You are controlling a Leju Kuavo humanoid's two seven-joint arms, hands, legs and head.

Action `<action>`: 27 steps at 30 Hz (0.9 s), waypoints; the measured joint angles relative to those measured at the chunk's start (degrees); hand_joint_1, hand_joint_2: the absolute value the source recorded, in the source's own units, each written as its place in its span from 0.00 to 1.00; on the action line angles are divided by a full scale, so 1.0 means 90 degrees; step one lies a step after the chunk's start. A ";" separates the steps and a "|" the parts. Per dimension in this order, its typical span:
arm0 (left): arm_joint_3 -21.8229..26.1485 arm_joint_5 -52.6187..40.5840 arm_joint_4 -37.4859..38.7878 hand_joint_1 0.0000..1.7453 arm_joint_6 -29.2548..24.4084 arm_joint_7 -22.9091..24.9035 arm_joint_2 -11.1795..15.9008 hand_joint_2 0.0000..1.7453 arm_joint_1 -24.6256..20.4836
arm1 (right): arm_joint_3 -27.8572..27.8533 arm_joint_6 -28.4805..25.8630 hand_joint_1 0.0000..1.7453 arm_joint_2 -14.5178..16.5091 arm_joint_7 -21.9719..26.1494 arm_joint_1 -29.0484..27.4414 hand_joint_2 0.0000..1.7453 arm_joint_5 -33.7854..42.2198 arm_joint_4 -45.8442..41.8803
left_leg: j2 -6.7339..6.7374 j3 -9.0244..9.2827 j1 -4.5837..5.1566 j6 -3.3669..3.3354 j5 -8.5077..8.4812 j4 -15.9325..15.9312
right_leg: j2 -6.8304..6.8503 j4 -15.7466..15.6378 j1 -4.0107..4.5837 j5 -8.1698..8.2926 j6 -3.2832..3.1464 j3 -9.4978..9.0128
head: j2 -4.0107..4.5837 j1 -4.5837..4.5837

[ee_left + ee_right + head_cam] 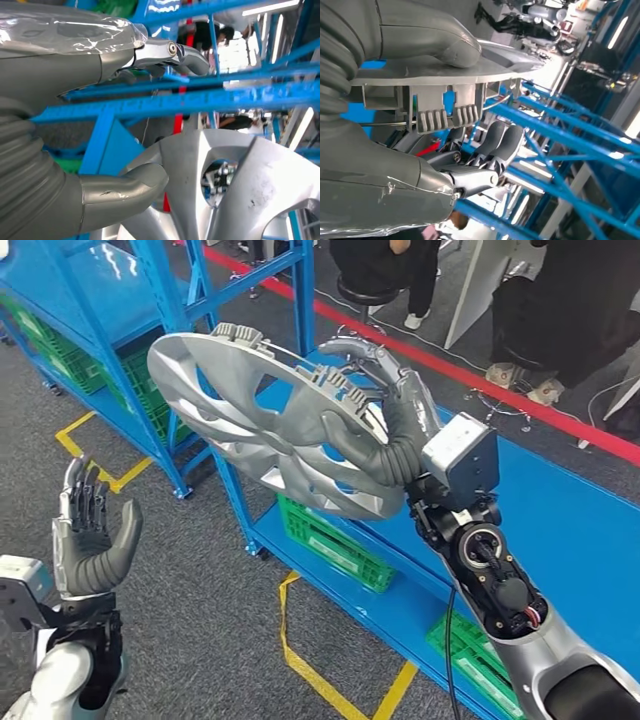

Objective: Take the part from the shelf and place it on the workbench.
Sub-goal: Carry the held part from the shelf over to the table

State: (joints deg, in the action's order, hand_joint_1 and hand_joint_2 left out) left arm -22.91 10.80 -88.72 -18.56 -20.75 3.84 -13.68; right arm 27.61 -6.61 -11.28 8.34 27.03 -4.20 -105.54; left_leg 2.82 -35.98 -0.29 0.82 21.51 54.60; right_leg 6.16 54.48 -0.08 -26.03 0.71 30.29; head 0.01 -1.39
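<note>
The part is a silver wheel cover (249, 420) with spokes and oval holes, held up in the air in front of the blue shelf (528, 520). My right hand (377, 410) grips its rim at the right side, thumb on the face and fingers curled behind. In the right wrist view the thumb (444, 40) presses the rim (444, 75) and the fingers (493, 145) wrap under it. My left hand (90, 530) is raised at the lower left, open, palm toward the cover and apart from it. The left wrist view shows the cover (226, 185) just beyond the thumb (128, 187).
Green crates (340, 540) sit on the lower shelf level, more (468, 650) at the right. Blue rack posts (181, 370) stand behind the cover. Yellow floor tape (302, 660) marks the grey carpet. People (558, 310) sit beyond a red line (483, 380).
</note>
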 joint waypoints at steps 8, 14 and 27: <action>0.0000 0.0002 0.0002 0.00 0.0015 -0.0007 -0.0022 1.00 -0.0040 | -0.0011 0.0001 1.00 0.0000 -0.0006 -0.0049 1.00 0.0015 -0.0004 | -0.0579 0.0101 -0.0005 -0.0202 0.0023 -0.0034 | -0.0663 0.2020 -0.0068 -0.0880 0.0115 0.0963 | -0.0001 -0.0183; -0.0001 0.0031 0.0003 0.00 0.0069 -0.0015 -0.0043 1.00 -0.0053 | -0.0014 0.0008 1.00 0.0000 -0.0050 -0.0081 1.00 0.0120 -0.0039 | -0.1079 0.0059 -0.0020 -0.0122 0.0035 0.0029 | -0.1200 0.0188 -0.0096 0.0141 -0.0003 0.0269 | -0.0001 -0.0258; -0.0002 0.0041 0.0024 0.00 0.0121 -0.0043 -0.0047 1.00 -0.0127 | -0.0005 0.0020 1.00 0.0000 -0.0087 -0.0157 1.00 0.0115 -0.0062 | -0.0079 -0.0317 0.0003 0.0061 0.0138 0.0611 | -0.0243 0.0000 -0.0064 0.0091 -0.0110 0.0058 | -0.0001 0.0016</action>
State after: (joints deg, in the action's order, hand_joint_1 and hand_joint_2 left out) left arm -22.93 11.17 -88.50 -17.46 -21.14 3.41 -14.83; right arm 27.56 -6.43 -11.28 7.56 25.61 -3.17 -106.09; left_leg 2.10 -38.83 -0.26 1.36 22.75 60.11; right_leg 3.98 54.48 -0.66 -25.21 -0.28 30.81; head 0.00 -1.25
